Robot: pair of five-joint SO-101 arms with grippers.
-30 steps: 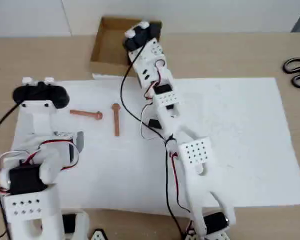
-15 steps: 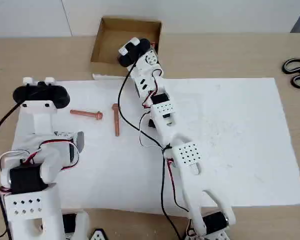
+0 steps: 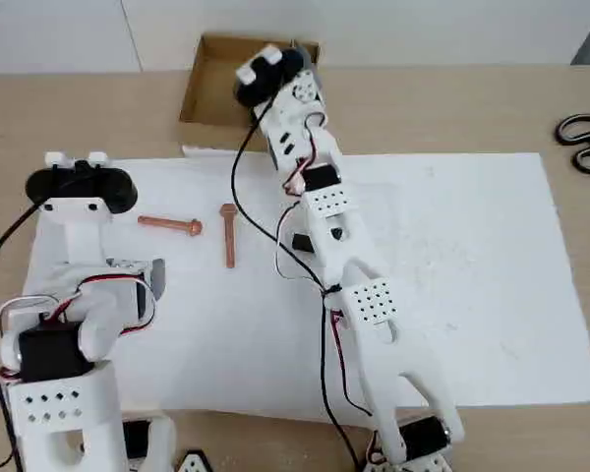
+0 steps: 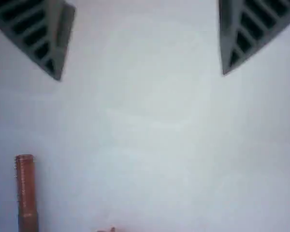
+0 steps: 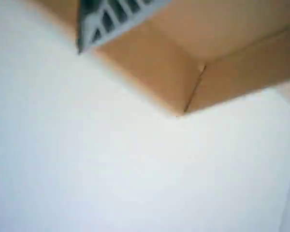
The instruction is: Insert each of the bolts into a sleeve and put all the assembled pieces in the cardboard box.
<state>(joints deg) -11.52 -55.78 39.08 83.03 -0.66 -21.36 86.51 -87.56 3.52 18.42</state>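
Progress, as judged from the desk (image 3: 79,108): unfinished, with most of the work probably left. Two copper-coloured pieces lie loose on the white paper sheet (image 3: 452,256), and neither is in the cardboard box (image 3: 208,93).

- First bolt (image 3: 170,225): lies crosswise, head toward 3 o'clock.
- Second bolt (image 3: 228,234): lies lengthwise, head toward 12 o'clock.
- The pair sit near each other without touching, at 9 o'clock from the sheet's middle.
- I cannot tell whether either one already wears a sleeve, and I make out no separate sleeve.

The box sits at the desk's 12 o'clock side, just beyond the sheet's 11 o'clock corner. I make out no piece on the part of its floor that shows. The arm's head covers the 3 o'clock side.

Right gripper (image 3: 273,71): over the box's 3 o'clock wall, with its arm stretched across the sheet. One finger shows against a box corner. I cannot tell whether the jaws are apart or together.

Left gripper (image 4: 140,72): jaws wide apart with nothing between them. It hangs over bare paper near the first bolt, at about 10 o'clock from it.

Left to do, by my reckoning: sleeve both pieces if they are bare, then box both.

Count:
- bolts: 2
- sleeves: none told apart
- boxes: 1
- arms: 2
- sheets: 1
- scissors (image 3: 585,141): 1 pair, at the desk's 3 o'clock edge, well apart from the work
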